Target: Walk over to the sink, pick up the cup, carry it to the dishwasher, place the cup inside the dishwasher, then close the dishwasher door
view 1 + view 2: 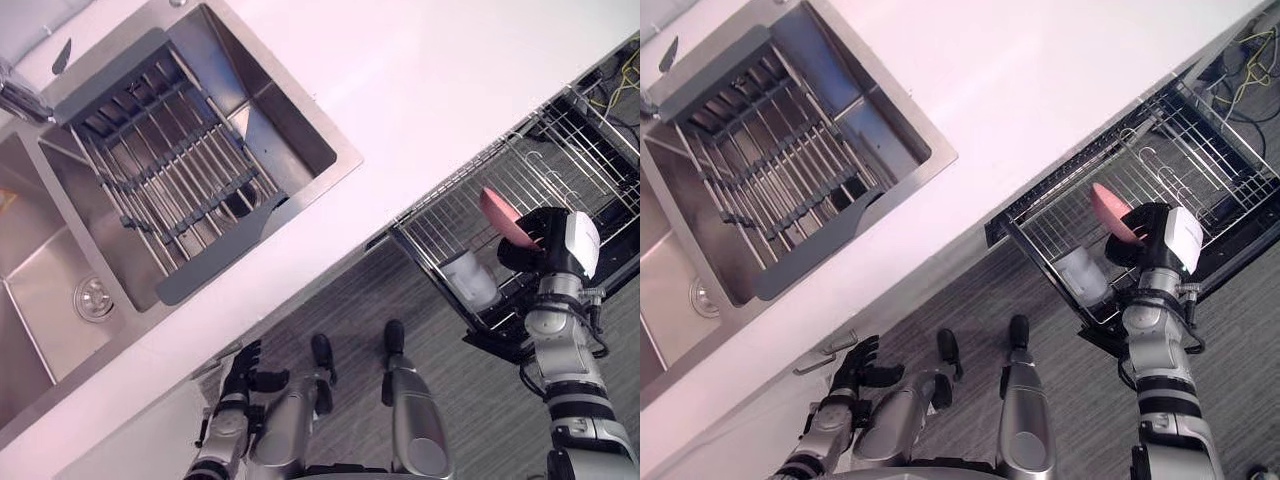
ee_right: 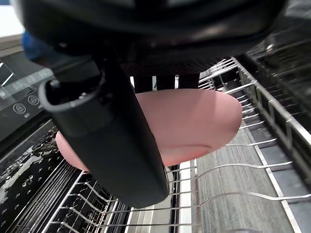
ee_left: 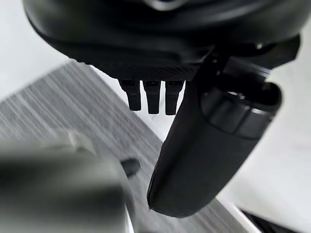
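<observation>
A pink cup point(image 1: 503, 216) point(image 1: 1113, 211) is held over the pulled-out wire rack point(image 1: 470, 205) of the dishwasher. My right hand point(image 1: 537, 248) is shut on the pink cup point(image 2: 194, 124), thumb point(image 2: 116, 145) across its side, fingers behind it. A clear glass point(image 1: 470, 278) stands in the rack's near corner, just left of the hand. My left hand point(image 1: 245, 372) hangs low beside the counter front, fingers point(image 3: 151, 94) relaxed and holding nothing. The steel sink point(image 1: 290, 120) lies at upper left with a grey drying rack point(image 1: 160, 160) across it.
The white counter point(image 1: 450, 90) runs between sink and dishwasher. A second sink basin with a drain point(image 1: 93, 297) lies at far left. Grey wood-grain floor point(image 1: 470, 400) spreads below the rack. A cabinet handle point(image 1: 828, 352) shows under the counter.
</observation>
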Robot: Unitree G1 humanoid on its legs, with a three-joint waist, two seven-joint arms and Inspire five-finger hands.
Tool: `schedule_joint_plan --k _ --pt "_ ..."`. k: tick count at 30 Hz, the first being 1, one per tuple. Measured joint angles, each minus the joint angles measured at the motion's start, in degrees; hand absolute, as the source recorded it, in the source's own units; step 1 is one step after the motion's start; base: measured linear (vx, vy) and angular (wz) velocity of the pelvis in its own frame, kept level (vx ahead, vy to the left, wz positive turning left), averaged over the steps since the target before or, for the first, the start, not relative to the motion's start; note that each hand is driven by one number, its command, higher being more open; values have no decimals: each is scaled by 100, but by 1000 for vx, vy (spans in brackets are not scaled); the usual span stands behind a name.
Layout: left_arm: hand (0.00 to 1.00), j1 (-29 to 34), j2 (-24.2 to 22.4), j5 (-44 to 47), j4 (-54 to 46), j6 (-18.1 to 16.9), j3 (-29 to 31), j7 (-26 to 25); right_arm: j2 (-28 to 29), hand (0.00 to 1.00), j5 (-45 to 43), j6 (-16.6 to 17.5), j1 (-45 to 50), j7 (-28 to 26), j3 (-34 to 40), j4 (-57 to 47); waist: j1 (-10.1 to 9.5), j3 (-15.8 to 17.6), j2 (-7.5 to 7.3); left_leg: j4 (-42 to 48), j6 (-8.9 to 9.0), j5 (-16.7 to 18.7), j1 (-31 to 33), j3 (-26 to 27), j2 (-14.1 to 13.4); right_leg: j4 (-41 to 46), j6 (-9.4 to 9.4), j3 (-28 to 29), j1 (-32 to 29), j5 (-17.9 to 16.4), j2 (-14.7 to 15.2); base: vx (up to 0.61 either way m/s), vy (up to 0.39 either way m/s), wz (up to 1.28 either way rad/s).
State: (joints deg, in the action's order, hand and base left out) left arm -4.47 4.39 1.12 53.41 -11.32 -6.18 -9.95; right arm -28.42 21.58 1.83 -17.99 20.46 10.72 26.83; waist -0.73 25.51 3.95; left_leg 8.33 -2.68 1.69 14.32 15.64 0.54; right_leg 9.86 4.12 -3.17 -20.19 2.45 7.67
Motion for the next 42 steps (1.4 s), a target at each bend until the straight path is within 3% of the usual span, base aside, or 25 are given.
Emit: schedule_joint_plan --k 1,2,15,22,28,33,42 --pt "90 -14 -10 0 -8 -15 -28 -1 0 30 -5 3 -14 0 -18 0 -5 0 0 0 0 -1 9 -12 1 0 2 -11 -2 -1 2 27 18 11" --pt "90 -25 -27 1 -30 -21 -51 -4 0 90 -8 6 -50 -1 -49 7 -12 1 -2 0 0 -2 19 -33 3 0 4 -30 -3 -4 7 27 11 7" --pt "90 -177 -98 2 -89 4 -120 -128 412 90 -189 -70 -135 330 310 36 -104 58 -99 -30 1 -33 26 -84 10 17 -5 -71 -4 -15 14 2 1 1" --pt "90 -219 -155 -1 -119 37 -160 -129 639 90 -187 -117 529 508 731 -1219 -109 66 -123 -29 1 -32 17 -85 5 17 -2 -71 7 -18 11 0 0 0" --pt "90 -223 -137 -15 -179 81 -129 -128 1208 90 -192 -94 1169 636 1074 -2397 -97 76 -306 11 30 0 -72 -67 -43 2 -11 -63 112 -24 -29 0 0 0" --pt "90 -220 -158 -64 -171 125 11 -115 1663 90 -478 176 1935 630 1303 -3246 -94 14 -428 223 60 174 -124 -4 -156 -40 -34 -45 266 -41 -101 13 0 -6" --pt "90 -157 -289 -127 -92 250 242 -55 2482 90 -1543 574 2925 580 1927 -3762 -66 -252 -601 625 132 529 -222 89 -350 -61 -50 -18 516 -172 -230 41 2 -7"
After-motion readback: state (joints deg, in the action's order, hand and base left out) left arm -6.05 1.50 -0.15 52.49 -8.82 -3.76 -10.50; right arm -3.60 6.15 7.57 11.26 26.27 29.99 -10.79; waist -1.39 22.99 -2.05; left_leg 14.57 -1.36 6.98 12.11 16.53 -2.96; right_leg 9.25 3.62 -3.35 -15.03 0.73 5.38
